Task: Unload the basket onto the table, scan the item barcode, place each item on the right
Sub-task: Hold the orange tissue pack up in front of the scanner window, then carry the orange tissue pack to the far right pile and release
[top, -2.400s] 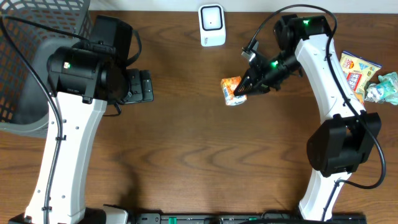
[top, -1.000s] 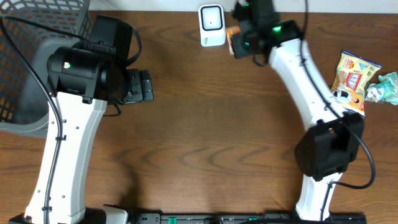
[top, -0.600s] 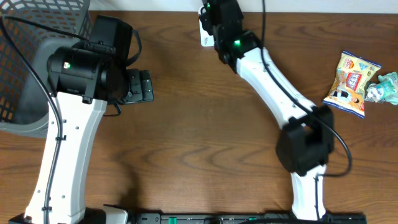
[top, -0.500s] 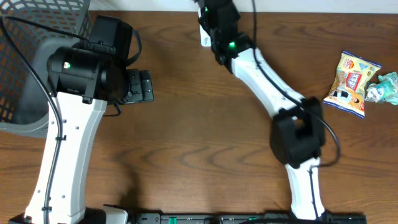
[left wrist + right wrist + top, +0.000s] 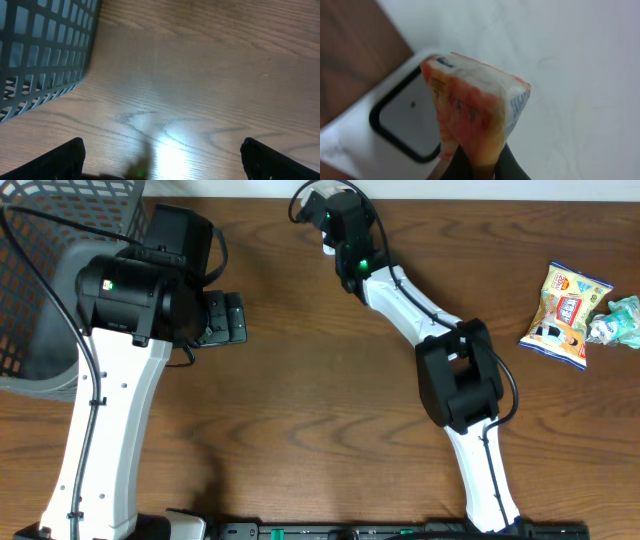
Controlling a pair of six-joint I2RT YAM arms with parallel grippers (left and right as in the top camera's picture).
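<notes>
Swung away from the middle of the table, where it earlier held the packet high over the wood, the white right arm [image 5: 400, 280] now reaches to the far edge. Its wrist is over the spot where the small white barcode scanner with a dark-framed window [image 5: 405, 120] stood in plain sight. From overhead that scanner is almost wholly covered by the wrist, and the packet cannot be seen at all. The white left arm [image 5: 110, 410] has not shifted. The left gripper [image 5: 232, 318] points down at the brown wooden table [image 5: 300, 410], beside the grey plastic mesh basket [image 5: 40, 270] in the left corner. At the right edge lie a yellow snack bag [image 5: 565, 305] and a pale teal wrapper [image 5: 618, 320], touching each other and well apart from both arms.

The left wrist view shows the two black fingertips of the left gripper set wide apart with nothing between them. They hover over bare wood with a bright glare spot, and the basket wall fills the upper left.

The right wrist view shows the right gripper [image 5: 479, 167] clamped on the lower end of the small orange and white crumpled snack packet [image 5: 475, 120]. The packet stands upright directly in front of the scanner's window, close to it. Whether the two touch cannot be told.
</notes>
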